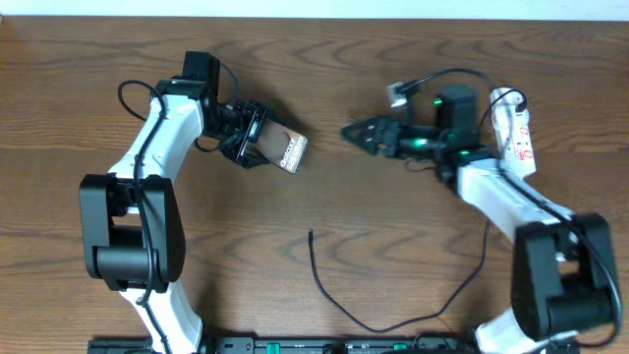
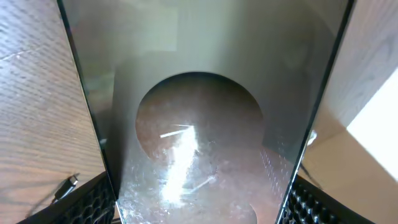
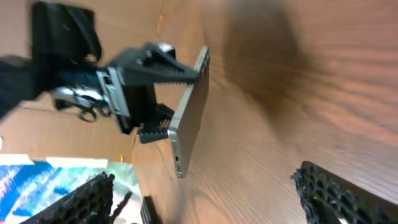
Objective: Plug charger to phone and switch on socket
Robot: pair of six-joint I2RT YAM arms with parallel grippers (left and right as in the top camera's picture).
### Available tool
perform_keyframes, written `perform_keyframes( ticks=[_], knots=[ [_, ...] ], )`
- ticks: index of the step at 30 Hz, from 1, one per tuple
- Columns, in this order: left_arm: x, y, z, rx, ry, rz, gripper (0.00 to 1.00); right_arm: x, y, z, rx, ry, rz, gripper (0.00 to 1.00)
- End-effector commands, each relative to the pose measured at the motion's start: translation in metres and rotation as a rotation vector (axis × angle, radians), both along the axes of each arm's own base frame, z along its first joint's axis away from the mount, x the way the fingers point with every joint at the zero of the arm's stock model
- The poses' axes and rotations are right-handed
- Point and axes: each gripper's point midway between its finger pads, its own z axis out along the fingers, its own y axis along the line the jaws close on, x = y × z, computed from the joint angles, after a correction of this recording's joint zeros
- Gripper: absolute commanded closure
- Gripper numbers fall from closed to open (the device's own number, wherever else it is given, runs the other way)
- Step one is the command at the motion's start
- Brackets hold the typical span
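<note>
On the wooden table (image 1: 393, 246), at about 10 o'clock from its centre in the overhead view, the left gripper (image 1: 257, 138) is seen pinching the phone (image 1: 287, 148) by its two long edges. In the left wrist view the phone's screen fills nearly the whole picture, and the meshed fingers (image 2: 93, 205) are pressed against it on either side. From the right wrist camera the phone is seen edge-on and steeply tilted (whether its lower end touches the wood cannot be told).

At about 6 o'clock from the centre the charger (image 1: 334, 300) is laid loose on the table. Its free end is pointed toward 12 o'clock and lies well apart from the phone, and the cable is curved away toward 4 o'clock.

At 3 o'clock of the phone, near but apart from it, the right gripper (image 1: 356, 135) is aimed toward 9 o'clock. Its fingers (image 3: 342, 193) are spread wide with nothing between them.

The socket (image 1: 517, 133) is placed at about 2 o'clock, white with red marks, and is partly overlapped by the right arm.
</note>
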Motion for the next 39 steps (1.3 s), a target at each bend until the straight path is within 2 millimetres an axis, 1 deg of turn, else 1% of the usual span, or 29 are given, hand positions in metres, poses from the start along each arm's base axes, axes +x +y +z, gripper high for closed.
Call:
perform_keyframes(
  ticks=[1,7,8,14,17,23,26,29,32,34,39],
  knots=[
    [0.003,-0.002,0.013,0.033,0.019,0.071,0.93,-0.004,0.029,-0.011,-0.024,-0.01,0.033,0.1],
    [-0.003,-0.017,0.009,0.058,0.079,0.11,0.92,-0.009,0.054,-0.023,-0.083,0.015,-0.011,0.12],
    [-0.004,-0.019,0.008,0.069,0.085,0.115,0.93,-0.01,0.058,-0.025,-0.088,0.027,-0.02,0.13],
    [-0.009,-0.03,0.008,0.067,0.107,0.116,0.93,-0.013,0.064,-0.026,-0.087,0.07,-0.04,0.18],
    [-0.011,-0.035,0.008,0.065,0.121,0.122,0.93,-0.014,0.068,-0.028,-0.082,0.117,-0.065,0.17],
    [-0.014,-0.044,0.009,0.058,0.127,0.115,0.93,-0.016,0.072,-0.03,-0.094,0.115,-0.073,0.2],
    [-0.016,-0.051,0.012,0.025,0.146,0.115,0.93,-0.016,0.074,-0.031,-0.1,0.117,-0.081,0.22],
    [-0.017,-0.057,0.015,-0.004,0.146,0.102,0.93,-0.016,0.074,-0.031,-0.101,0.117,-0.081,0.25],
    [-0.019,-0.061,0.017,-0.017,0.15,0.09,0.93,-0.015,0.071,-0.036,-0.123,0.126,-0.103,0.26],
    [-0.02,-0.064,0.017,-0.016,0.152,0.085,0.93,-0.015,0.069,-0.042,-0.151,0.14,-0.126,0.27],
    [-0.025,-0.074,0.017,-0.017,0.165,0.078,0.93,-0.015,0.068,-0.043,-0.157,0.143,-0.131,0.26]
  ],
)
